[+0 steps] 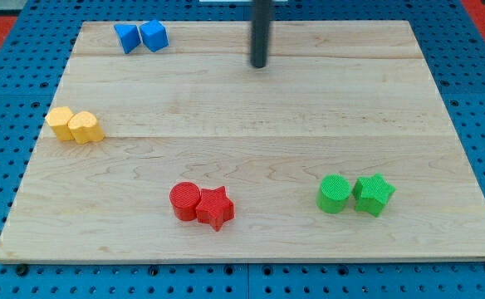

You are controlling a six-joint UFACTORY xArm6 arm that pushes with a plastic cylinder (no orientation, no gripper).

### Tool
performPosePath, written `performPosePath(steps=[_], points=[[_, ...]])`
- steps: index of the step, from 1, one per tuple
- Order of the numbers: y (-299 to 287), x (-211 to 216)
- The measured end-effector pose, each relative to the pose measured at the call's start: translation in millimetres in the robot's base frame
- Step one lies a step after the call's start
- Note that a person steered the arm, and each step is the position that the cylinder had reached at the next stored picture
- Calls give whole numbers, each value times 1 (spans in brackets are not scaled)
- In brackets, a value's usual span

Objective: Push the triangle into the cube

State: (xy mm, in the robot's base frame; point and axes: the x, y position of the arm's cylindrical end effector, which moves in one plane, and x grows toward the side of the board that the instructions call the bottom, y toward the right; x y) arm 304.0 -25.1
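Note:
A blue triangle-like block (127, 37) and a blue cube (154, 35) sit side by side, not quite touching, at the view's top left of the wooden board (251, 141). My tip (260, 65) is at the view's top middle, well to the right of both blue blocks and apart from them.
Two yellow blocks (75, 125) sit together at the left edge. A red cylinder (185, 200) and red star (215, 207) touch at the bottom middle. A green cylinder (335, 193) and green star (374, 193) sit at the bottom right. Blue pegboard surrounds the board.

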Motion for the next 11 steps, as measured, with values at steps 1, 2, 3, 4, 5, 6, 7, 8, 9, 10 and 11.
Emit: performPosePath(steps=[1, 2, 3, 4, 5, 6, 7, 8, 9, 10, 11], points=[[-114, -5], [-197, -21], [-277, -27], [-251, -48], [-218, -50], [-219, -53], [-192, -73], [-190, -76], [-199, -79], [-156, -78], [-136, -73]])
